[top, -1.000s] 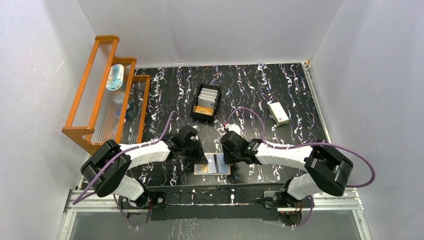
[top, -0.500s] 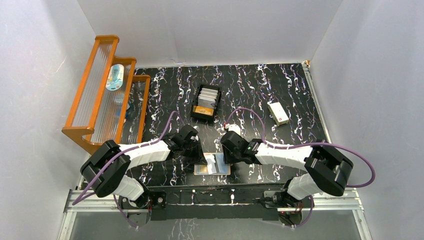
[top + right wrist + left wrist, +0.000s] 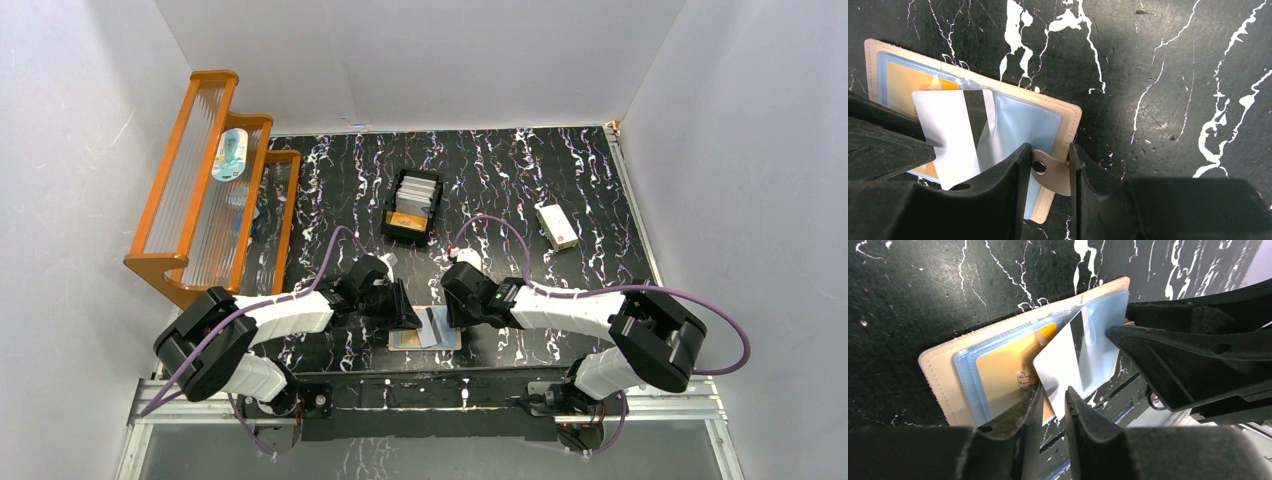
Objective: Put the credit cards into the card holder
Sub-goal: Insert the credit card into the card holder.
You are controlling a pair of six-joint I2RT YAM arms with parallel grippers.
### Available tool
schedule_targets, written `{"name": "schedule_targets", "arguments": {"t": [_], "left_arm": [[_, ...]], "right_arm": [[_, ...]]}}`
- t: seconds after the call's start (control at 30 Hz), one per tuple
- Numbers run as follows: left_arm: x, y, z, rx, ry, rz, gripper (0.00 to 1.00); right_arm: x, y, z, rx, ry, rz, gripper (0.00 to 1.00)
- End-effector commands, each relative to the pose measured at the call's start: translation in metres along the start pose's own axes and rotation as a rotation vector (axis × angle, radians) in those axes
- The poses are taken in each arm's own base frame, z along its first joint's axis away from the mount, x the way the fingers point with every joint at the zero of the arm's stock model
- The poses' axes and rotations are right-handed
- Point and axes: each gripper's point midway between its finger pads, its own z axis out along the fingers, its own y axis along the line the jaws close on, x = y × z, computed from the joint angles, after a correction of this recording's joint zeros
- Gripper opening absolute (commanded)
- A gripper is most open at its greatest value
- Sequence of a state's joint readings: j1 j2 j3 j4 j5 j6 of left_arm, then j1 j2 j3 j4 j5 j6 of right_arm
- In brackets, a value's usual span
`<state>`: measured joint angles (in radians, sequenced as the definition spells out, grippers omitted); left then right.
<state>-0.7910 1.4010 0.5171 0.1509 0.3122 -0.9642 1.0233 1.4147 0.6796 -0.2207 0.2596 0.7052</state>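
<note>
Tan leather-look card holder (image 3: 1028, 120), tab (image 3: 1050, 172) pinched by right fingers (image 3: 998, 195); glossy credit card (image 3: 1063, 365) (silver) between slightly parted left fingers (image 3: 1013, 425)

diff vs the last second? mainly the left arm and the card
Left arm barely moved, still over the card holder. The left pincer has eased open around the white card, which now looks deeper under the clear sleeve but still sticks out. Unchanged: right pincer clamped on the snap tab, holder position, black tray, white box.
</note>
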Motion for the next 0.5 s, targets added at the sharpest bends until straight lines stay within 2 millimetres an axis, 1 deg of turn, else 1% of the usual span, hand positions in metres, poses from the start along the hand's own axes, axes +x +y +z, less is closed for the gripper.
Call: {"name": "schedule_targets", "arguments": {"t": [0.0, 0.27, 0.33, 0.47], "left_arm": [[-0.013, -0.026, -0.010, 0.114, -0.074, 0.008, 0.24], [-0.022, -0.036, -0.016, 0.196, -0.156, -0.009, 0.26], [-0.023, -0.036, -0.016, 0.191, -0.161, -0.005, 0.26], [-0.022, -0.029, -0.013, 0.162, -0.159, -0.012, 0.24]], "right_arm": [[0.000, 0.001, 0.003, 0.002, 0.001, -0.005, 0.41], [0.001, 0.002, 0.004, 0.001, 0.005, -0.005, 0.41], [0.001, 0.002, 0.004, 0.000, 0.005, -0.006, 0.42], [0.001, 0.002, 0.004, 0.000, 0.006, -0.006, 0.41]]}}
